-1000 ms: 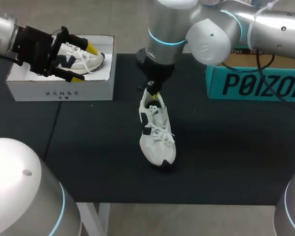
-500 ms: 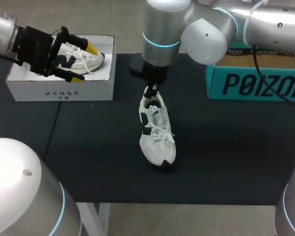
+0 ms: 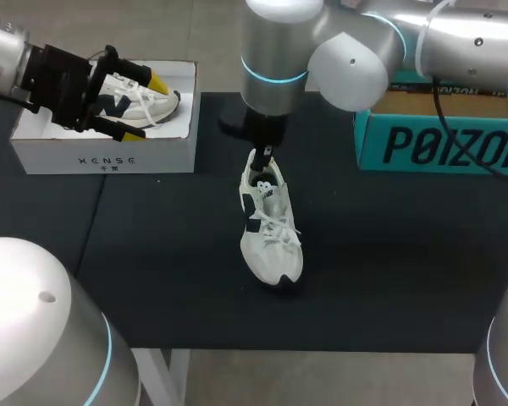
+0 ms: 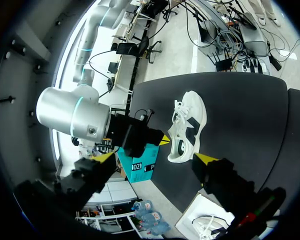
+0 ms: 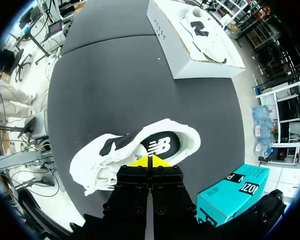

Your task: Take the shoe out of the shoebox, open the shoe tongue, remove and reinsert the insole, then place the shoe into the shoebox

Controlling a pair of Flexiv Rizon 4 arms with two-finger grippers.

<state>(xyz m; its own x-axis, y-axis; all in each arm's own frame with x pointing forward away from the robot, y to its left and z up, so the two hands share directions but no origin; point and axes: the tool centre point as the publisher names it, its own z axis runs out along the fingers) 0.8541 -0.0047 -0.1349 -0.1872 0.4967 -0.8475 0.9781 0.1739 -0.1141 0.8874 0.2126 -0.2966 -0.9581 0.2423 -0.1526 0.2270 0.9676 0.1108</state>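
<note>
The shoe lies on its sole in the middle of the table, toe toward the near edge, well apart from the shoebox at the far left. The right gripper sits at the shoe's heel rim, fingers pressed tip to tip; whether they pinch anything cannot be told. The left gripper hangs over the shoebox, fingers spread wide and holding nothing, above a second shoe inside. A teal box stands at the far right.
</note>
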